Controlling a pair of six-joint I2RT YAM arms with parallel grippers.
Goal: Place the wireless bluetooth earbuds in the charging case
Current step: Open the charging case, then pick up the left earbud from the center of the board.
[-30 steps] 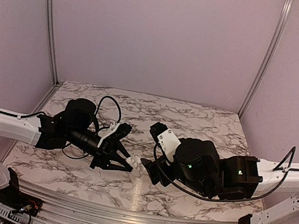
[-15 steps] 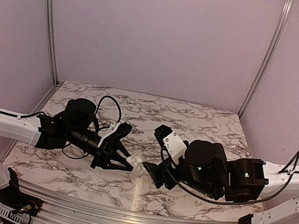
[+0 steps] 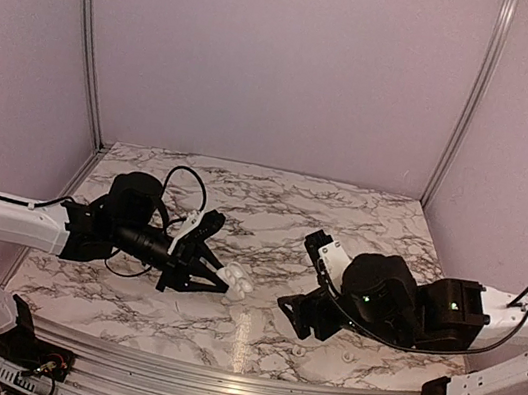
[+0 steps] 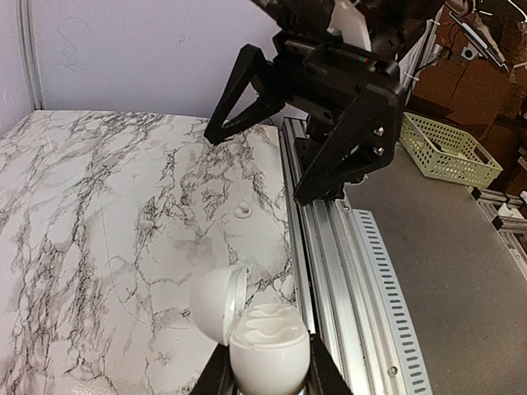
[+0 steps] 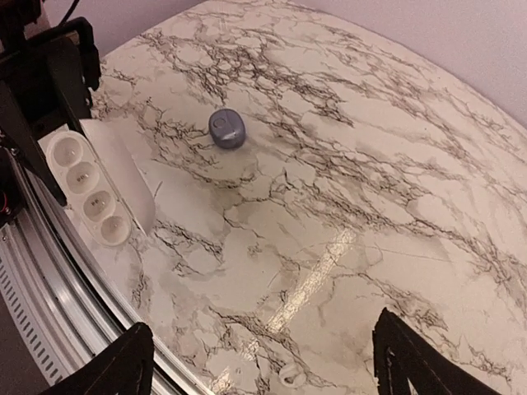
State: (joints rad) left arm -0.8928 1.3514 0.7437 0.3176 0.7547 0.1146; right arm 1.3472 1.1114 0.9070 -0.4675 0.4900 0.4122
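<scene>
My left gripper (image 3: 226,284) is shut on the charging case (image 3: 237,283), held above the table near its front middle. In the left wrist view the case (image 4: 268,350) is white, sits between my fingers, and its lid is hinged open to the left; its two wells look empty. My right gripper (image 3: 291,310) is open and empty, apart from the case on its left. In the right wrist view the gripper (image 5: 262,333) hangs over bare marble. One small dark grey rounded thing lies on the table farther off. I see two small white earbuds near the front rail.
A small white earbud lies near the front rail; two earbuds show in the top view, one also in the left wrist view (image 4: 242,212). The aluminium rail (image 3: 233,380) runs along the near edge. A yellow basket (image 4: 445,148) stands off the table.
My right gripper has drawn back to the right, away from the case. My left gripper has shifted slightly up and left, still holding the case.
</scene>
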